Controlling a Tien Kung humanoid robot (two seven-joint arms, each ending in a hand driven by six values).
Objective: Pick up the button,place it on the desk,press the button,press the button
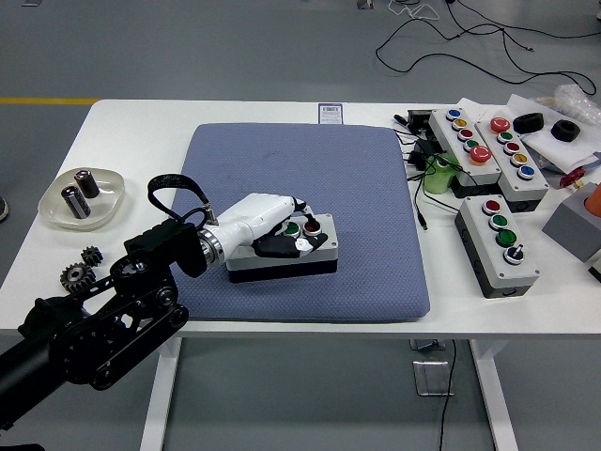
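The button box (282, 252) on the blue mat (305, 216) was covered by the left robot hand (270, 228), fingers curled over its top.

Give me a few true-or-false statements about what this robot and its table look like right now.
1. The left robot hand rests on a button box on the blue mat. True.
2. That box has only yellow buttons. False: a green and a red button show on it.
3. A dish at the table's left holds two small metal cylinders. True.
4. Two small gears lie on the blue mat. False: they lie on the white table, left of the mat.
5. More button boxes sit at the table's right. True.
6. A person's hand is holding the box. False: no person is in view.
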